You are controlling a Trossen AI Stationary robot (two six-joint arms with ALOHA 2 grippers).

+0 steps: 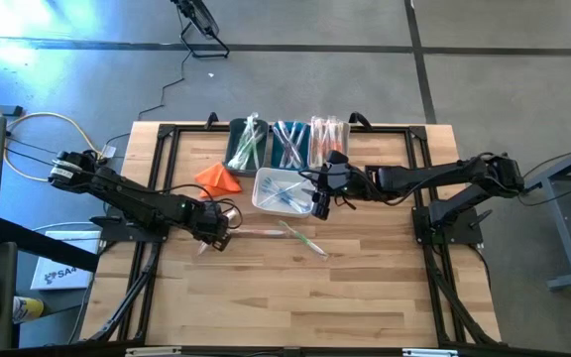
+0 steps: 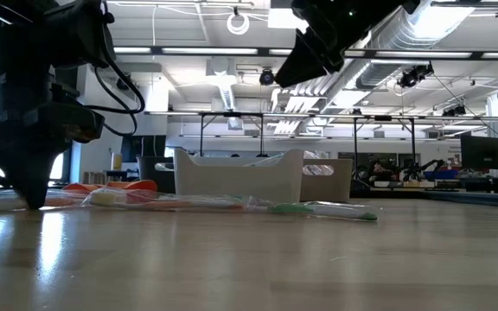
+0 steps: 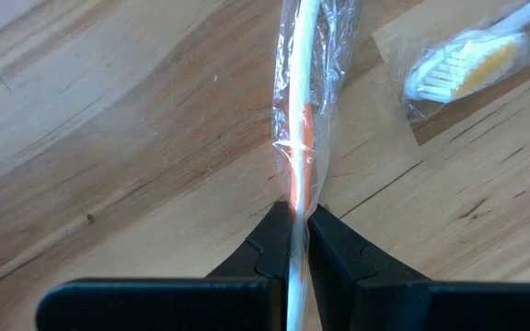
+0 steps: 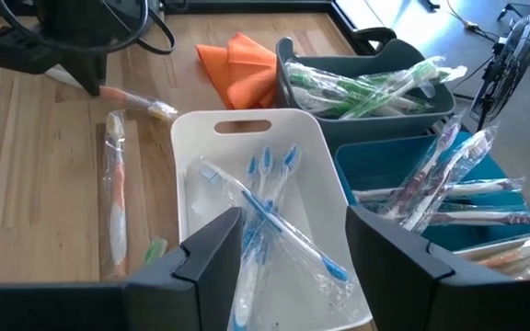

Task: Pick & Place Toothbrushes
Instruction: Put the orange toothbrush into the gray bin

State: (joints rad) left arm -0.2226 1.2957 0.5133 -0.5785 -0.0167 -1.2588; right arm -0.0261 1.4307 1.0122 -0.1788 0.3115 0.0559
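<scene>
The left pincer is closed on a wrapped orange-handled toothbrush lying flat on the wooden surface. The right pincer hangs open above the white bin of blue brushes. A clean lift probably needs a straight rise, since the crinkled wrapper may slip and a green toothbrush lies close by.

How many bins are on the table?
4: the white plastic bin mid-table, then the dark green bin, blue bin and a bin of orange toothbrushes in a row behind it. None seem hidden.
</scene>
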